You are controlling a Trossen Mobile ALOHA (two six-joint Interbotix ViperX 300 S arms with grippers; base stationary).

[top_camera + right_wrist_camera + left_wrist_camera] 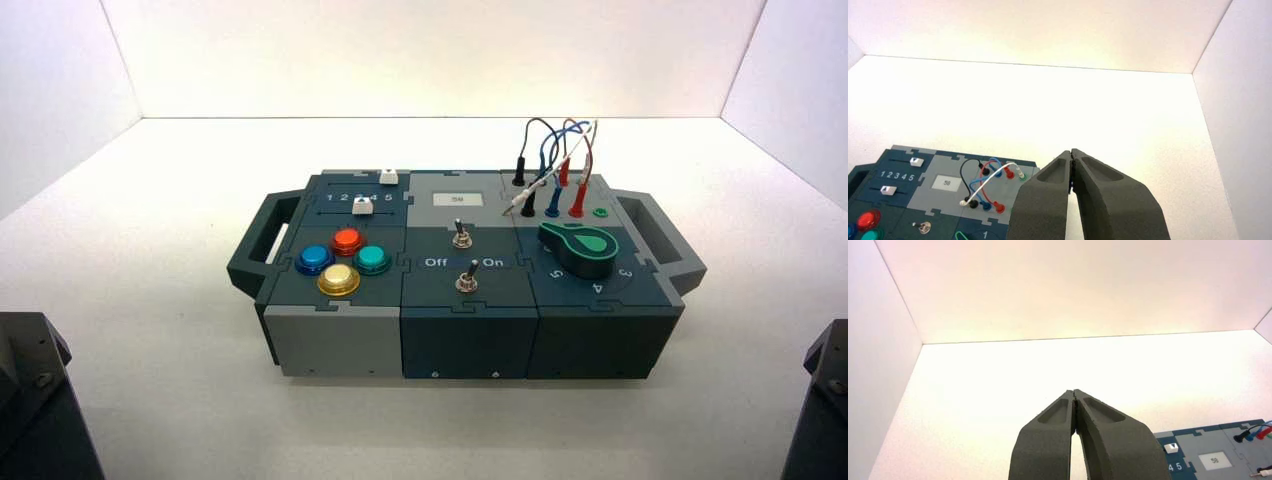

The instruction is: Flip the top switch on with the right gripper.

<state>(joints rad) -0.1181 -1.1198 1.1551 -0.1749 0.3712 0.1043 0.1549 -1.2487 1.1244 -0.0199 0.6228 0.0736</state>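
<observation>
The top switch, a tiny silver toggle, stands in the box's middle panel just below the small white display. A second toggle sits nearer the front, between the words Off and On. In the right wrist view the top switch shows far off from my right gripper. That gripper is shut on nothing and hovers off the box's right side, with its tips touching. My left gripper is also shut and empty, parked off the box's left side.
The box has carry handles at both ends. Red, blue, green and yellow push buttons and two white sliders fill its left part. A green knob and plugged wires fill its right part. White walls enclose the table.
</observation>
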